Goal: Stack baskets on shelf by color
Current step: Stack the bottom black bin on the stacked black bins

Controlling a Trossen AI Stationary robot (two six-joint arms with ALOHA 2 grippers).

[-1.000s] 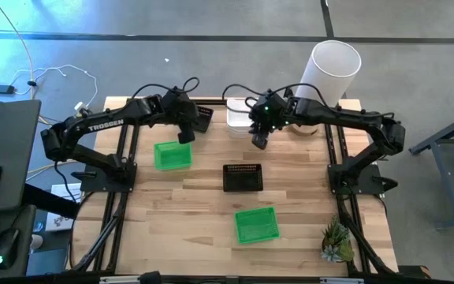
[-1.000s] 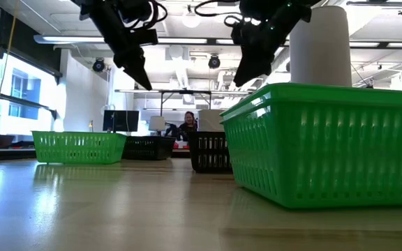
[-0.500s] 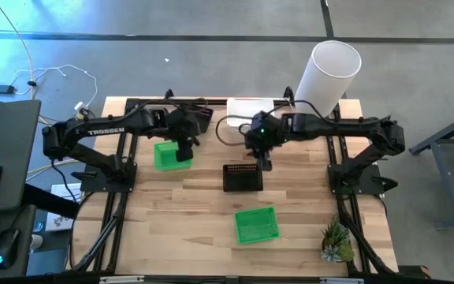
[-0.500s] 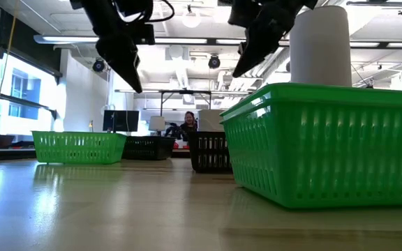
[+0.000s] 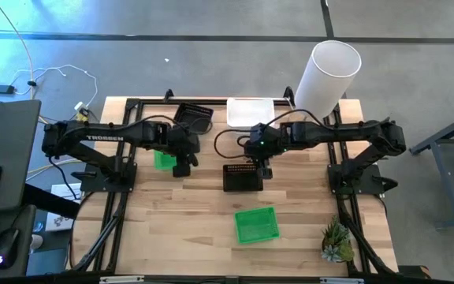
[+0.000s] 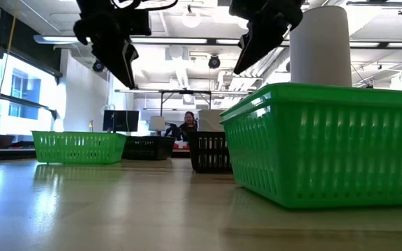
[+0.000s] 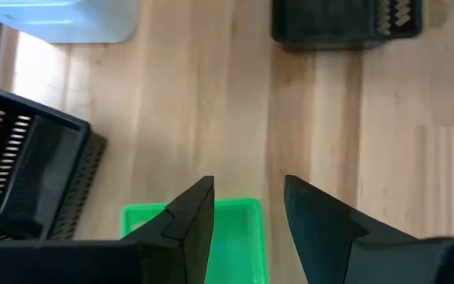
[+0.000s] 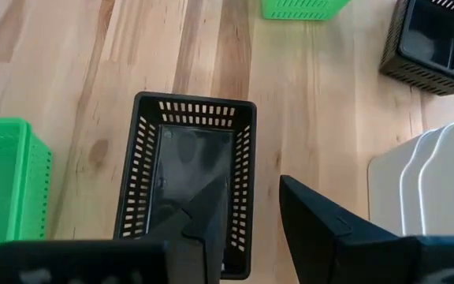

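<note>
A black slotted rectangular plastic basket [image 5: 243, 177] is sitting at the centre of the pale wooden table [image 5: 187, 229], and the right pincer [image 5: 263, 166] is hovering over its 1 o'clock corner with its two dark fingers [image 8: 321, 225] parted and holding nothing. In the right wrist view the basket's hollow is lying open just beyond those fingers.

A bright green rectangular plastic basket [image 5: 163, 158] is resting toward 9 o'clock from the black one, largely hidden by the left arm in the overhead view. The left pincer [image 5: 183, 164] is hanging above this basket's 3 o'clock edge, jaws spread and empty, and the left wrist view is showing green plastic between the finger tips.

A second green basket [image 5: 256, 225] is lying toward 6 o'clock of the table. Another black slotted basket [image 5: 193, 117] is sitting at about 11 o'clock, and white plastic baskets [image 5: 250, 111], probably a nested stack, are sitting at 12 o'clock.

A tall white cylinder [image 5: 327, 75] is standing at 1 o'clock, and a small green plant [image 5: 336, 242] at 5 o'clock.
</note>
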